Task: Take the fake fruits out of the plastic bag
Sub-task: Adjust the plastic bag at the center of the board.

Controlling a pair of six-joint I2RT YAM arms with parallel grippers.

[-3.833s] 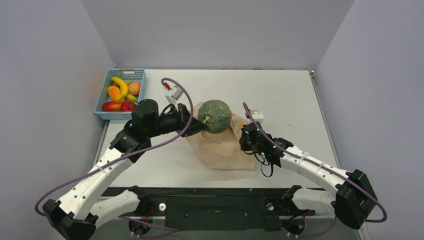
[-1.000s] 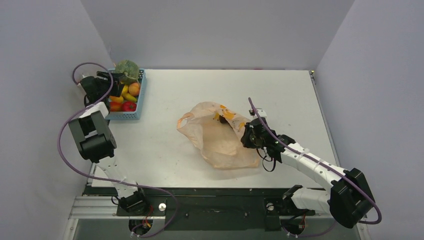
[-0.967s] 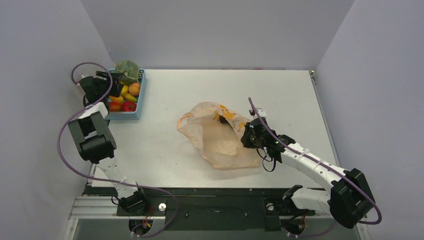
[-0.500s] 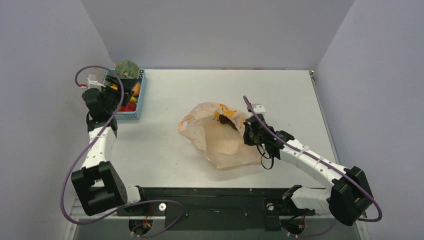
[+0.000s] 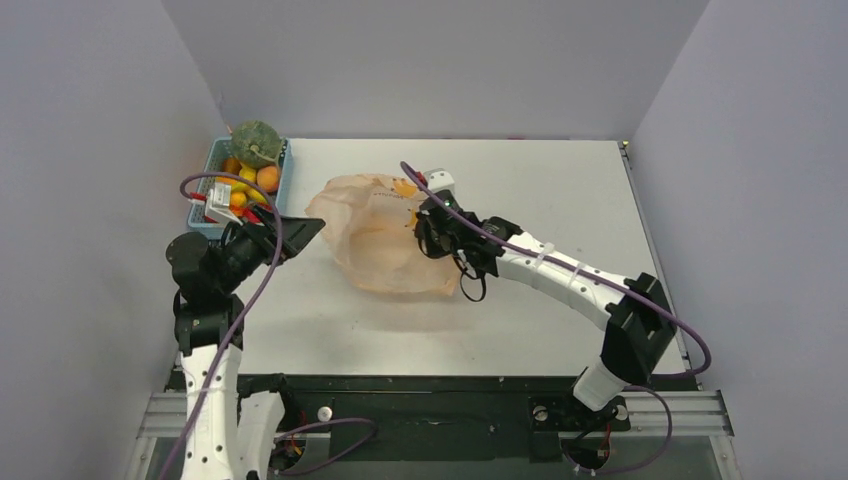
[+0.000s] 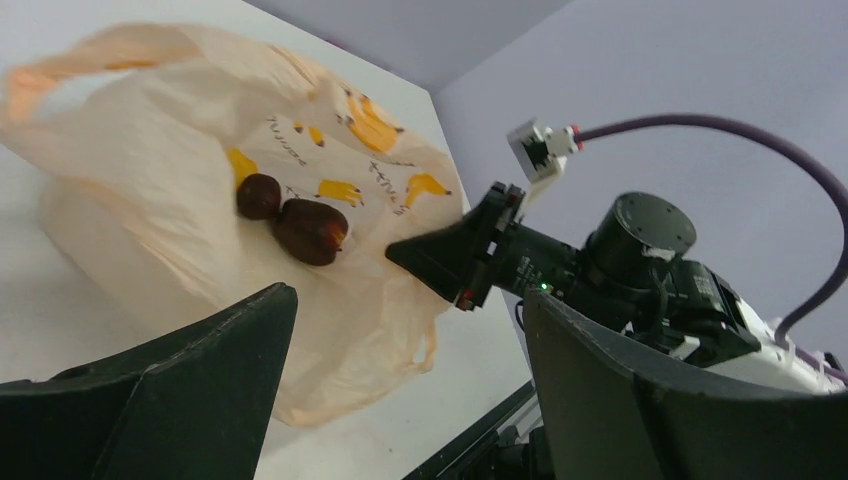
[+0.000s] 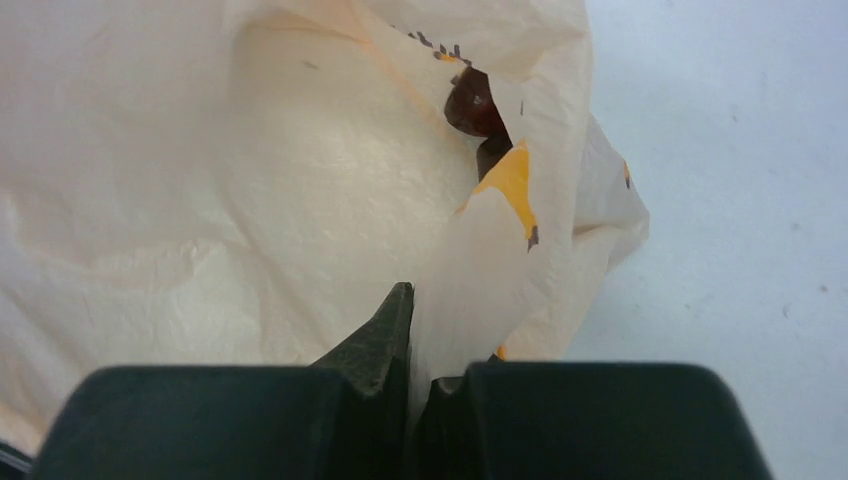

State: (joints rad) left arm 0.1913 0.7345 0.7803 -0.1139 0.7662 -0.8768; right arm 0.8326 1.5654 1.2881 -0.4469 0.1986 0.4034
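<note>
The peach plastic bag (image 5: 378,245) with banana prints lies crumpled on the table, left of centre. My right gripper (image 5: 428,232) is shut on a fold of the plastic bag (image 7: 300,170). Two dark brown fake fruits (image 6: 312,231) show through the plastic bag (image 6: 150,170); one dark fruit (image 7: 473,104) peeks out in the right wrist view. My left gripper (image 5: 300,228) hovers open and empty just left of the bag. The green melon (image 5: 254,143) sits on top of the other fake fruits in the blue basket (image 5: 287,160).
The blue basket stands at the table's back left corner with a yellow banana (image 5: 246,175) and an orange piece (image 5: 267,178) inside. Purple walls close in on the white table (image 5: 560,180) on three sides. The right arm (image 5: 560,275) stretches diagonally across the table.
The left gripper let go of the melon at the basket, opened wide and swung back toward the bag. The right gripper dragged the bag left and toward the back.
</note>
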